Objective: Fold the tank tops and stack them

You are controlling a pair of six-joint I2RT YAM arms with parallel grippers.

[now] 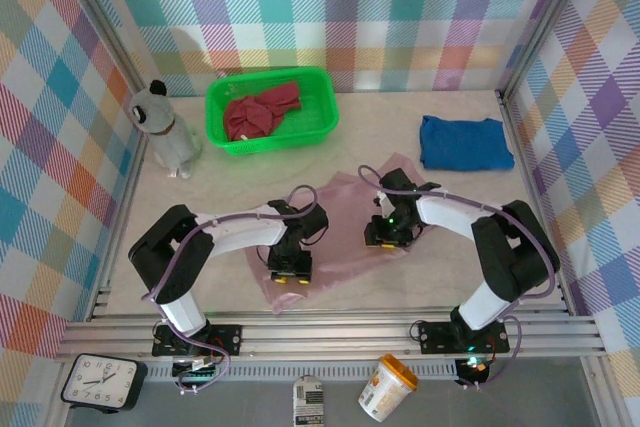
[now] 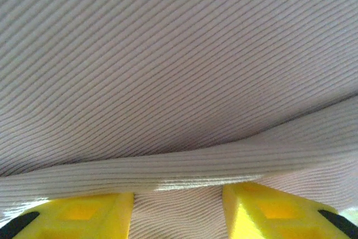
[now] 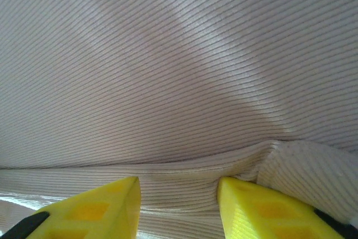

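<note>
A grey toy animal (image 1: 167, 130) is seen standing by the left edge of the tabletop (image 1: 230, 187), and just to its right, at the far edge, a green plastic basket (image 1: 280, 139) is set with the dark red tank top (image 1: 262, 110) crumpled inside it. The left gripper (image 1: 290, 278) is lowered onto the near left part of the mauve-pink tank top (image 1: 345, 209), which is spread flat at the middle of the near edge; its yellow fingers (image 2: 84, 212) are held partly apart over a fold of ribbed cloth, nothing being pinched. The right gripper (image 1: 388, 239) is pressed onto the same top further right, its fingers (image 3: 100, 205) likewise parted, with a rumpled ridge between them. The royal blue tank top (image 1: 465, 142) is laid folded near the far right corner
</note>
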